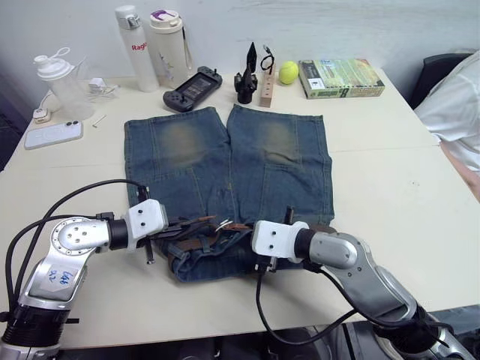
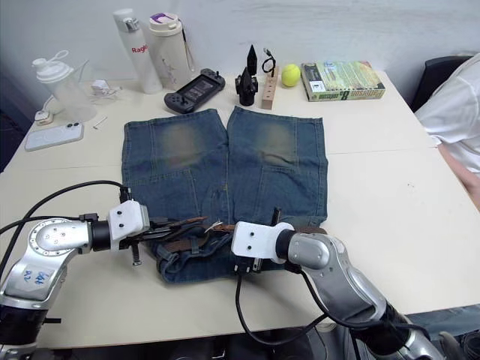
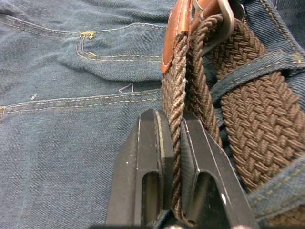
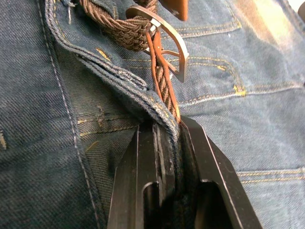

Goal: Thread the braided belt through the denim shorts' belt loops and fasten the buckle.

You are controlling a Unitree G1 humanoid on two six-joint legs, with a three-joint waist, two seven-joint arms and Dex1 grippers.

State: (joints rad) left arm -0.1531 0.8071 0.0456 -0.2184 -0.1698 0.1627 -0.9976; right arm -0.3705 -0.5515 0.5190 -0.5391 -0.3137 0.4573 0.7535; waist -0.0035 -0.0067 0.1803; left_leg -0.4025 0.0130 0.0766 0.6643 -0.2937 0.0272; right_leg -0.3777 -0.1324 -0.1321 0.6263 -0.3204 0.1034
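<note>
1. We read "Rag…" in red on the white bottle (image 1: 137,46) at the table's (image 1: 390,187) far edge; the rest is cut off. The book's (image 1: 341,78) cover print is illegible.
2. One pair of denim shorts (image 1: 225,172) lies mid-table, waistband at the near edge.
3. Left gripper (image 3: 172,143) is clamped on the braided belt (image 3: 252,129).
4. Right gripper (image 4: 167,136) pinches belt and waistband denim together, just beside the buckle (image 4: 172,50).
5. Belt loops: we see at least two; others hidden.

Head stereo overlooks table (image 1: 390,187); wrist cameras seemingly hug denim shorts (image 3: 71,119).
</note>
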